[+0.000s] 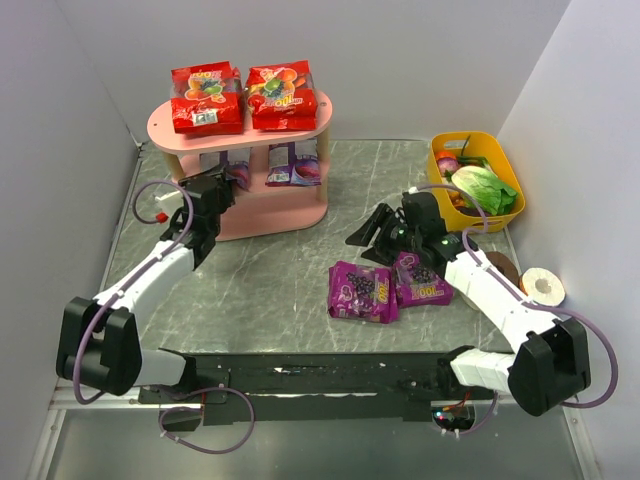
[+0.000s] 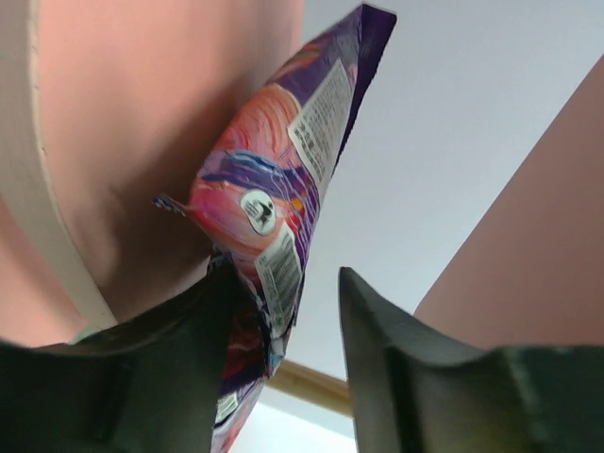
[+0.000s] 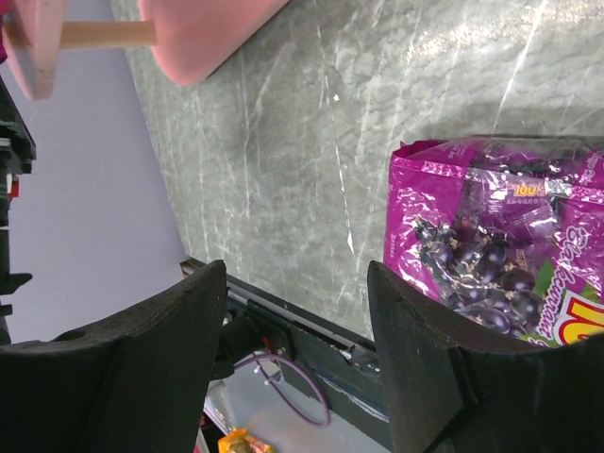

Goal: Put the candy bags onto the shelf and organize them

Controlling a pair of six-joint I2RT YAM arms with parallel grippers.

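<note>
The pink shelf (image 1: pixel 160 131) stands at the back left. Two red candy bags (image 1: pixel 207 98) (image 1: pixel 282 95) lie on its top tier. Two blue-violet bags (image 1: pixel 236 167) (image 1: pixel 295 162) stand on the lower tier. My left gripper (image 1: pixel 228 183) is at that tier, open. In the left wrist view a blue-violet bag (image 2: pixel 274 179) stands upright against my left finger (image 2: pixel 179 349), with a gap to the right finger. Two magenta grape bags (image 1: pixel 363 291) (image 1: pixel 423 281) lie on the table. My right gripper (image 1: pixel 366 232) is open and empty just behind them, with one grape bag (image 3: pixel 491 245) beside its right finger.
A yellow tub (image 1: pixel 497 146) of vegetables stands at the back right. A white tape roll (image 1: pixel 545 287) and a brown disc (image 1: pixel 501 268) lie by the right arm. Grey walls close in on both sides. The shelf's foot (image 3: pixel 208 28) shows in the right wrist view.
</note>
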